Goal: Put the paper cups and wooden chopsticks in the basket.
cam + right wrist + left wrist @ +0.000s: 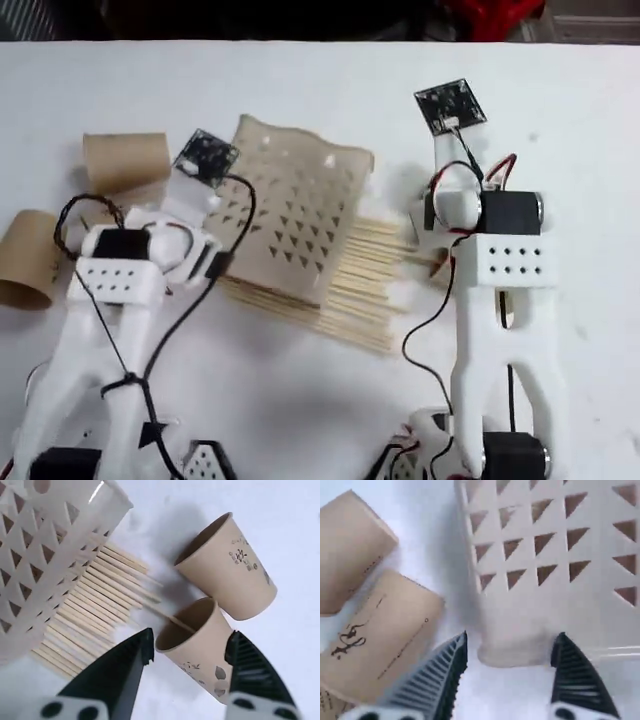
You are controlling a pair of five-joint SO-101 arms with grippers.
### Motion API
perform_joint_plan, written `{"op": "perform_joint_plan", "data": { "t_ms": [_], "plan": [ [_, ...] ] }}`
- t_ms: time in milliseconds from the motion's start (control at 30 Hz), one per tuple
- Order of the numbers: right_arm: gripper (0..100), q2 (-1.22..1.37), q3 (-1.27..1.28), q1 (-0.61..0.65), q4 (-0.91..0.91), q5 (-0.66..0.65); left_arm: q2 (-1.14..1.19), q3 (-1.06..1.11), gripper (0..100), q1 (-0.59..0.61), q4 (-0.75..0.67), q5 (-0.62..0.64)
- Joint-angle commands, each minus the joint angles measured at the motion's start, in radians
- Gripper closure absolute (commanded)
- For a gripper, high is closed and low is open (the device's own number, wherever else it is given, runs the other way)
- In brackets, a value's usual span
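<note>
Since the paper cups [230, 565] are thin-walled and light, I'm expecting them to be crushing under a hard pinch and rolling when nudged. Pinching the rim, one jaw inside the mouth, is looking safest.

The chopsticks [360, 290] are stiff, thin and likely slippery. They're lying fanned on the table [300, 400], partly under the tipped-over basket [300, 210], so I'm favouring a pinch across the middle, a few at a time.

The right gripper [191, 635] is sitting released, jaws flanking the nearer of two cups lying on their sides. The left gripper [512, 637] is also released, jaws either side of the basket's corner, with two cups just beside it.

I'm counting at least four cups and one basket. The chopsticks are too many to count.
</note>
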State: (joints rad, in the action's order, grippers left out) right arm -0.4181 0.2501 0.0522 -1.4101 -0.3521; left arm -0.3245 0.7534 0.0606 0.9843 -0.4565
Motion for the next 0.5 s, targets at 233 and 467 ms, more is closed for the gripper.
{"op": "perform_joint_plan", "data": {
  "t_ms": [233, 467],
  "plan": [
    [75.6, -0.044, -0.014, -0.008, 0.019, 0.012, 0.027, 0.222, 73, 0.038, 0.0, -0.164],
    [75.8, 0.008, -0.242, 0.039, -0.019, 0.126, 0.027, 0.245, 73, 0.038, -0.002, -0.178]
  ]
}}
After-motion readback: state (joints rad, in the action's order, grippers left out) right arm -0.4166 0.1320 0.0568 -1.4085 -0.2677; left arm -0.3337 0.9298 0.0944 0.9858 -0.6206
